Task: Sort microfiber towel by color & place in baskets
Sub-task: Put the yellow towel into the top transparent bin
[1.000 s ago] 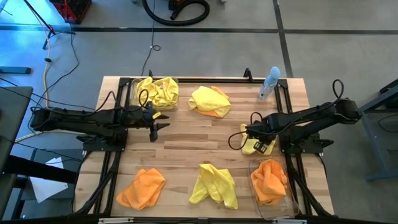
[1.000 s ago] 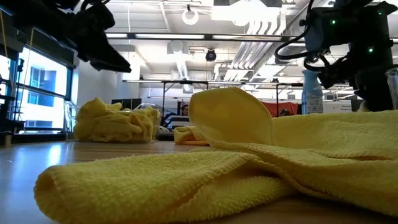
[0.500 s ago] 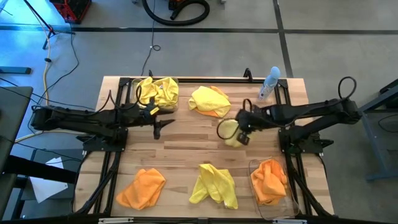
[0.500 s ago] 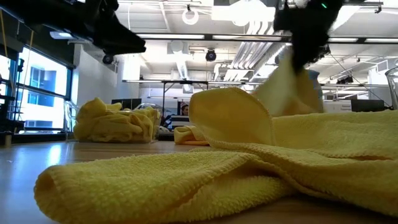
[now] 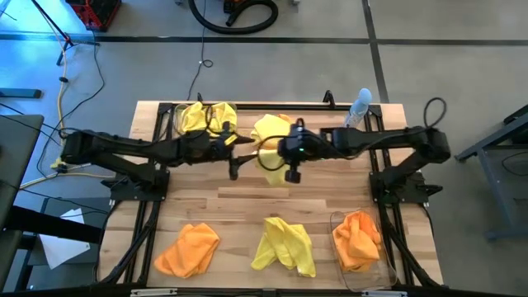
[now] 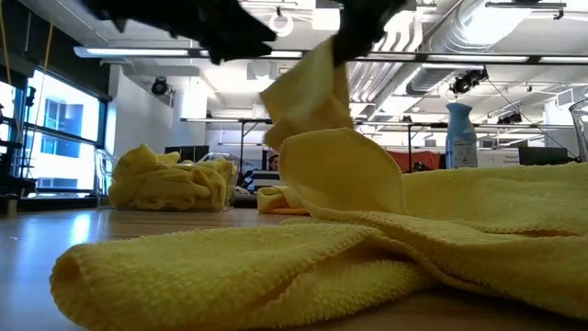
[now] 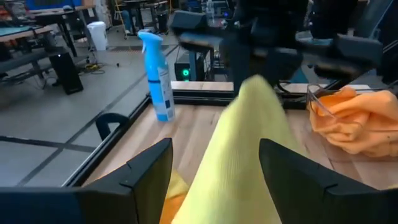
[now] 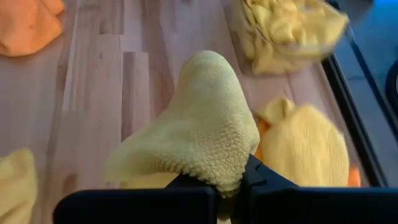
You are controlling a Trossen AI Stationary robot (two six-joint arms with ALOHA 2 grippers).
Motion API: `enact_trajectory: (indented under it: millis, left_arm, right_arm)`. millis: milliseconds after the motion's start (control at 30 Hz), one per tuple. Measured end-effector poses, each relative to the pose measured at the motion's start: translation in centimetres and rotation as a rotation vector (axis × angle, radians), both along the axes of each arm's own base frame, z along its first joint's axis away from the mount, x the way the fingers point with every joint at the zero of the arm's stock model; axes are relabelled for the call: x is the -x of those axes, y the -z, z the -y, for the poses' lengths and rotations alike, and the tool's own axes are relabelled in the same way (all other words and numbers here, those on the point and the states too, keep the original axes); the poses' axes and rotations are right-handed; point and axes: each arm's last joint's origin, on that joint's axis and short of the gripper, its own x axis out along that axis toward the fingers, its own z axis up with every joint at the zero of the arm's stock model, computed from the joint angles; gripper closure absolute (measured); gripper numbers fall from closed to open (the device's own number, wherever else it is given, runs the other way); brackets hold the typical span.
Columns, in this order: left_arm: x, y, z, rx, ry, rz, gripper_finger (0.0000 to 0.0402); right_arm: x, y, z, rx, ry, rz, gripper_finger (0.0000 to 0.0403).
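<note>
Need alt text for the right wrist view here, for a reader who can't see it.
The right gripper is shut on a yellow towel above the wooden table. Beyond it sit a clear basket of yellow towels, a yellow towel over an orange one, and another orange towel.

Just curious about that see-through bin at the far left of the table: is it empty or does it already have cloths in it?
Not empty. The clear bin holds bunched yellow cloths, heaped above its rim in the low view.

We count four yellow towels [image 5: 285, 246] including the one bunched in the far basket, three orange towels [image 5: 188, 248], two clear baskets [image 5: 178, 110], one pale blue spray bottle [image 5: 357, 110], and two dark arms [image 5: 124, 150].
</note>
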Motion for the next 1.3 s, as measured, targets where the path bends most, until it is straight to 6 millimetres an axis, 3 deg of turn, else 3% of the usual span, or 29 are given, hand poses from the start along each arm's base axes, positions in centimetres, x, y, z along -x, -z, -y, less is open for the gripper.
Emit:
enact_trajectory:
  millis: [233,567,700,800,900,967,1100,1300]
  left_arm:
    - [-3.0,0.1,0.0,0.004,0.078,-0.09,0.0172]
    - [-3.5,1.3,-0.1,-0.009,0.067,-0.174,0.0174]
    - [-3.3,1.5,-0.2,-0.022,0.004,-0.2,0.0213]
    - [-3.2,1.8,-0.4,-0.014,-0.019,-0.226,0.028]
    - [-2.7,1.7,-0.5,-0.007,-0.027,-0.259,0.0363]
    - [-2.2,1.5,-0.8,0.005,-0.04,-0.272,0.0389]
    - [-0.6,0.1,-1.5,0.016,-0.078,-0.263,0.0386]
    - [3.5,-2.0,-3.9,-0.082,-0.276,-0.319,0.0398]
  right_arm:
    - [-3.6,-0.4,0.1,0.053,-0.114,-0.005,0.0402]
    - [-4.6,-1.9,-0.3,0.08,-0.17,0.108,0.0402]
    - [-4.6,-1.9,-0.2,0.068,-0.145,0.106,0.0396]
    - [-4.4,-1.7,-0.1,0.072,-0.117,0.084,0.0378]
    - [-4.4,-1.6,-0.1,0.065,-0.11,0.075,0.0347]
    - [-4.3,-1.5,0.0,0.057,-0.099,0.064,0.0325]
    - [-4.0,-0.7,0.5,0.052,-0.08,0.016,0.0283]
    - [-2.8,3.1,1.9,-0.031,-0.003,-0.123,0.026]
